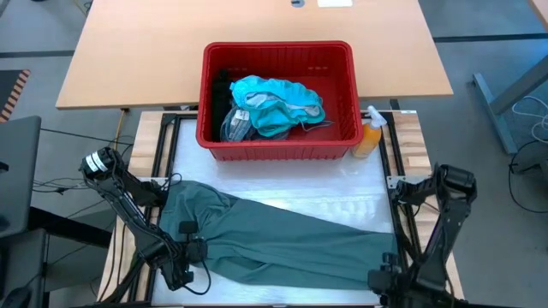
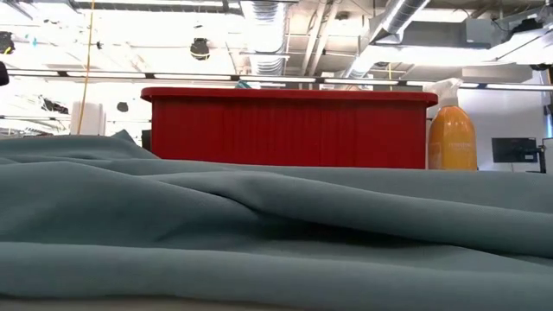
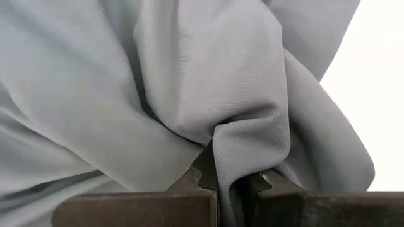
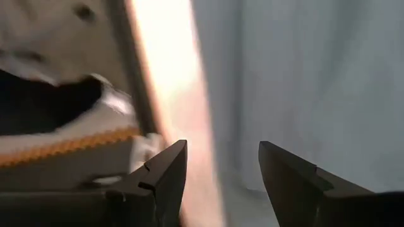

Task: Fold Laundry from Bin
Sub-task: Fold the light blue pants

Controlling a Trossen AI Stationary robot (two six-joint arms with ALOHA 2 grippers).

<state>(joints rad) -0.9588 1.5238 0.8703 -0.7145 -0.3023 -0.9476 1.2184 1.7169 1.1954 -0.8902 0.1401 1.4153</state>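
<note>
A dull grey-green garment (image 1: 282, 239) lies spread and wrinkled across the near half of the table, filling the foreground of the low view (image 2: 259, 225). My left gripper (image 1: 190, 253) is at its near left part, shut on a fold of it (image 3: 230, 183). My right gripper (image 1: 385, 275) hovers open over the garment's right end (image 4: 315, 82), near the table's right edge, with nothing between its fingers (image 4: 222, 167). The red bin (image 1: 278, 152) stands at the far middle and holds teal garments (image 1: 278, 103), a striped cloth and a black one. My left gripper pinches a bunched fold of the grey-green garment (image 3: 235, 148) between its two fingers, near the garment's near left edge. The fingers come from above, pointing steeply down. The cloth rises into a small ridge at the fingers, and the rest lies slack on the table.
An orange spray bottle (image 1: 370, 137) stands upright just right of the bin (image 2: 285, 130), and shows in the low view (image 2: 452, 138). A strip of bare white table (image 1: 282, 175) lies between the bin and the garment. Metal frame rails run along both table sides.
</note>
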